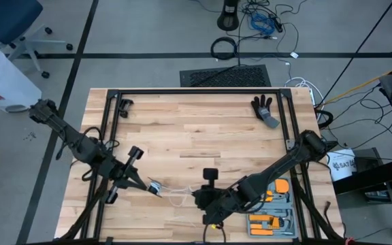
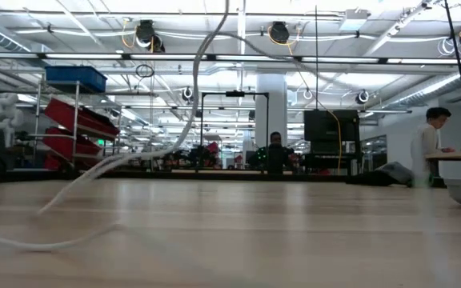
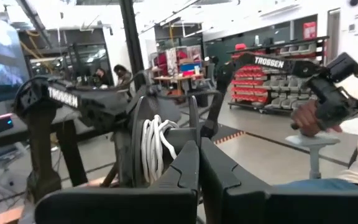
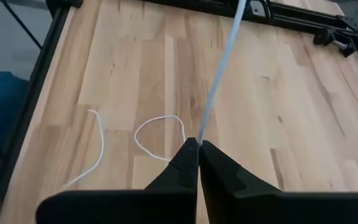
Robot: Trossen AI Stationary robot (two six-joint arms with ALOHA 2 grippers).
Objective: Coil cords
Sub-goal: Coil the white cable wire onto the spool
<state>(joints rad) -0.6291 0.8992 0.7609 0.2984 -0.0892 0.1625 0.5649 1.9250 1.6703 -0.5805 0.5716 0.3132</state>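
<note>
Both jaws are clamped: your left gripper [image 3: 197,163] holds the reel [image 3: 143,147] above the bench [image 1: 203,136], your right gripper [image 4: 198,149] pinches the cord [image 4: 219,81]. Pull harder and the taut cord could slip free or unwind.

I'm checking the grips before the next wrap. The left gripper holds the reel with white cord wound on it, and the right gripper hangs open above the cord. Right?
Not quite. The right gripper is shut on the white cord, as the right wrist view shows. The rest holds: the left gripper is shut on the reel, with cord wound on it.
</note>
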